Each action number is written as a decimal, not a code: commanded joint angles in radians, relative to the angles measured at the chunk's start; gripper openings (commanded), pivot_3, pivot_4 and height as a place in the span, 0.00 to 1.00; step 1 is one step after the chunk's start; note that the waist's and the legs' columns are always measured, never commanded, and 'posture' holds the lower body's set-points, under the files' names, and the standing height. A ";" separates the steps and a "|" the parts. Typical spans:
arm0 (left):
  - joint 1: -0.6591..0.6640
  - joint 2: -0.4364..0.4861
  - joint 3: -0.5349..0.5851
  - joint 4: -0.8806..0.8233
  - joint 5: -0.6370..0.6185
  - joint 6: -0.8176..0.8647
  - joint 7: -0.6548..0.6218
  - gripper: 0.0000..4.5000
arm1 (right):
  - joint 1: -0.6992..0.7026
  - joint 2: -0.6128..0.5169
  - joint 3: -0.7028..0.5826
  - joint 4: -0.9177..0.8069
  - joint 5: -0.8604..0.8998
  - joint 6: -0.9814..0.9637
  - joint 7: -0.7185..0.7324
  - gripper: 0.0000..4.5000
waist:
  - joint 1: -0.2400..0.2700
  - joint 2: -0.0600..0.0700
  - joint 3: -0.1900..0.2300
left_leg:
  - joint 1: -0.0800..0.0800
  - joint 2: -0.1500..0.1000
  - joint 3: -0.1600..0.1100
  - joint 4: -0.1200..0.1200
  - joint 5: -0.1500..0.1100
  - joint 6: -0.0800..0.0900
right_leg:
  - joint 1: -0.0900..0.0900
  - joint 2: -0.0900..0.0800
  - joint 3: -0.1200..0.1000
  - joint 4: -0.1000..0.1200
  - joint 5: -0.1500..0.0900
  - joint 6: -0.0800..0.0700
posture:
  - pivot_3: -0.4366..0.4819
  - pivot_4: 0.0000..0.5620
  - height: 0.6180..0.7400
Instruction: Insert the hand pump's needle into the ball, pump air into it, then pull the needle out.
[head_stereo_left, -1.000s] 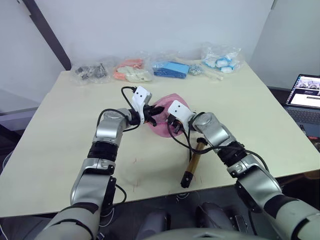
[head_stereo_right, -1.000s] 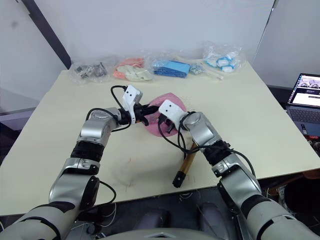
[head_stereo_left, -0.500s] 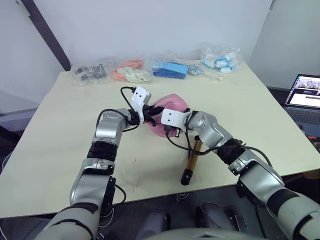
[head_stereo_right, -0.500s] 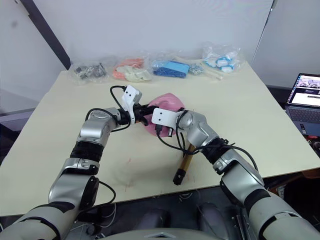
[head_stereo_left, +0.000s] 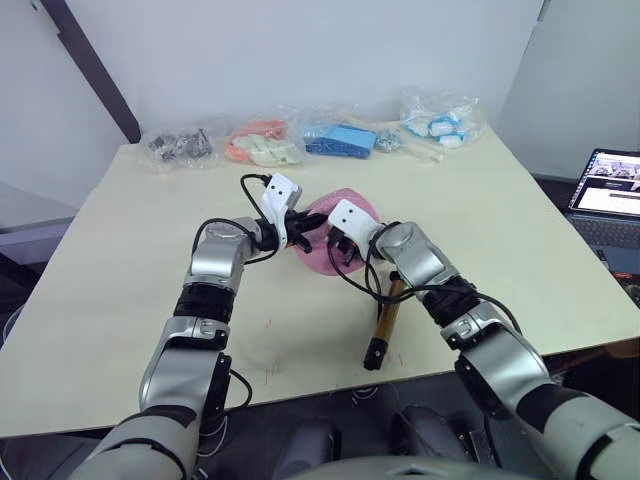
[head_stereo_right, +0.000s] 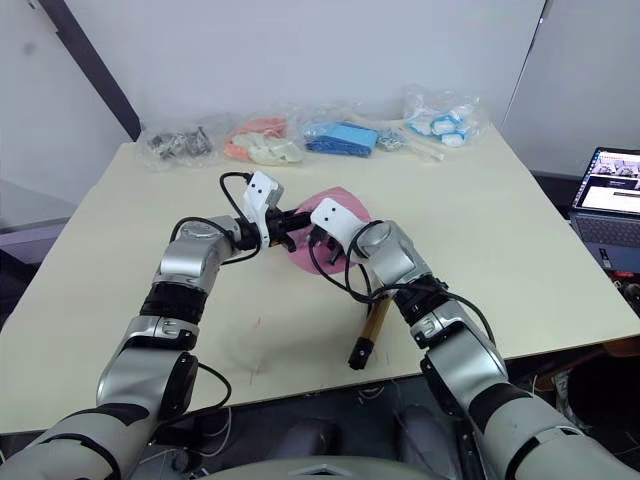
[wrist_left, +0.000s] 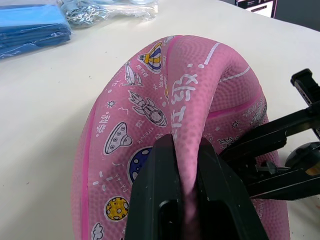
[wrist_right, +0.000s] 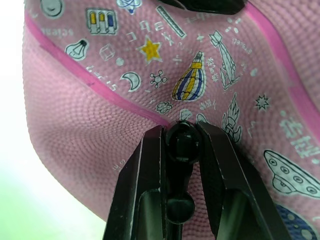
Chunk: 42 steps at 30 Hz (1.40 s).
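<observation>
Both jaws are closed: left gripper (wrist_left: 186, 200) pinching the ball (wrist_left: 150, 115), right gripper (wrist_right: 182, 150) clamping the needle (wrist_right: 182, 142) fitting against it.

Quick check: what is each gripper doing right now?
Left gripper: shut on a fold of the ball.
Right gripper: shut on the needle's black fitting, at the ball's surface.

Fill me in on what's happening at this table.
A humanoid robot is setting up to inflate a limp pink ball. Its left gripper pinches a fold of the ball, while the right gripper clamps the black needle fitting against the ball's skin. The hand pump lies on the table, joined by its hose.
</observation>
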 joint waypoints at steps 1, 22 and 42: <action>0.045 -0.023 -0.053 0.052 0.019 0.032 -0.021 0.00 | 0.094 0.017 -0.012 0.192 0.018 0.131 -0.047 0.08 | 0.000 0.000 -0.001 | 0.000 0.000 0.000 0.000 0.000 0.000 | 0.000 0.000 0.000 0.000 0.000 0.000 | 0.48 0.27 1.00; 0.037 -0.025 -0.042 0.062 0.021 0.022 -0.019 0.00 | 0.146 -0.107 0.108 -0.062 -0.060 -0.015 0.031 0.08 | 0.006 0.000 0.001 | 0.008 -0.001 0.000 -0.006 0.000 0.000 | 0.003 -0.004 -0.001 -0.001 -0.002 -0.002 | 0.48 0.27 1.00; 0.030 -0.019 -0.038 0.059 0.027 0.005 -0.024 0.00 | 0.246 -0.240 0.073 -0.500 -0.004 0.024 0.061 0.08 | 0.039 0.003 0.016 | -0.019 -0.010 -0.009 -0.005 0.000 0.001 | -0.016 -0.005 -0.012 -0.014 0.002 0.004 | 0.48 0.27 1.00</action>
